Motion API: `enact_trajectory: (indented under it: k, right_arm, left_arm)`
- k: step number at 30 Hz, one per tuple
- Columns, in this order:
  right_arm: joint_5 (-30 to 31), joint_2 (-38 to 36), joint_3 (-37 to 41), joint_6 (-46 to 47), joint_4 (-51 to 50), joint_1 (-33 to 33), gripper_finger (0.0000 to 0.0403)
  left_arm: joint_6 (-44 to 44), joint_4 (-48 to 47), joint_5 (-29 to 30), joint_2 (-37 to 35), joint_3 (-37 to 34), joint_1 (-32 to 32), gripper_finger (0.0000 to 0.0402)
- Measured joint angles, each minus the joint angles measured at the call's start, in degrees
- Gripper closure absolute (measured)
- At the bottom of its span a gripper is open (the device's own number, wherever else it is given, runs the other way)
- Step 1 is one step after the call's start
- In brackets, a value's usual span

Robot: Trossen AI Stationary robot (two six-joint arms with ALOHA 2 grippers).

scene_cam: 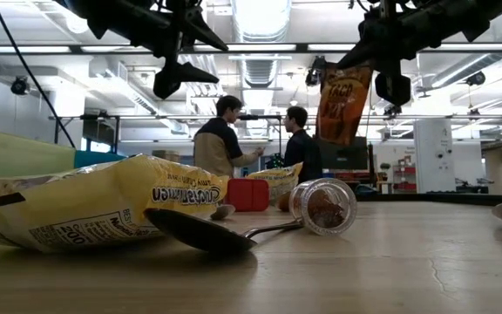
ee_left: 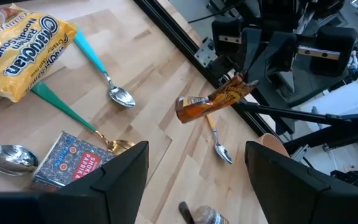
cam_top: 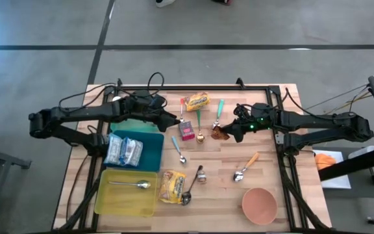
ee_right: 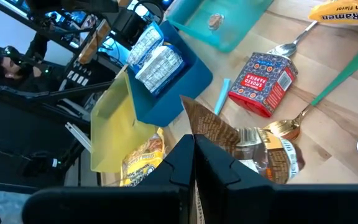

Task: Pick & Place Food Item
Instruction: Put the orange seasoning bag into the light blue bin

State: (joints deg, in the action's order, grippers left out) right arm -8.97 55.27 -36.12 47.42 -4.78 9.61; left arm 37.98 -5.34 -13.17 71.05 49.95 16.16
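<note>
We count two ramen packs (cam_top: 197, 101) and six spoons (cam_top: 178, 150) on the table (cam_top: 265, 162); three bins (cam_top: 149, 151) sit left. Our right gripper (cam_top: 229, 132) is clamped tight on the brown taco mix packet (cam_top: 221, 134), lifted clear above the table's middle; our left gripper (cam_top: 171, 121) hovers with fingers spread, holding nothing.

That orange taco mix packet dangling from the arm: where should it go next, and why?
Probably a short carry toward the blue bin. The right tool is shut on the taco mix packet and holds it clear above the table, and that bin already holds a wrapped food pack. The yellow tray holds only a spoon. The left tool hovers open nearby.
</note>
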Motion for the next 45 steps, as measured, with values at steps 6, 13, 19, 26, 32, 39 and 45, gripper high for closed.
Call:
enact_trajectory:
  k: [6,13,19,26,32,39,45]
  right_arm:
    - [0.0,0.0,0.0,0.0,0.2,0.0,0.0395]
    - [0.0,0.0,0.0,0.1,0.8,0.0,0.0395]
    - [-0.1,0.0,0.0,0.4,1.0,0.0,0.0395]
    - [-0.5,0.0,0.0,0.4,3.2,0.0,0.0395]
    - [-0.5,0.0,0.0,0.3,4.1,0.0,0.0395]
    - [-0.3,0.0,0.0,0.4,4.3,0.0,0.0395]
    - [-0.2,0.0,0.0,0.2,4.3,0.0,0.0395]
  left_arm:
    - [0.1,0.0,0.0,0.0,0.0,0.0,0.0131]
    - [1.7,0.4,0.0,0.0,0.0,0.0,0.0131]
    - [2.5,0.4,0.0,0.0,0.0,0.0,0.0131]
    - [0.7,1.3,0.0,0.0,0.0,0.0,0.0131]
    - [-0.8,4.0,0.0,0.0,0.0,0.0,0.0131]
    - [-1.8,4.0,0.0,0.0,0.0,0.0,0.0131]
    - [-1.9,3.9,-0.3,0.0,0.0,0.0,0.0131]
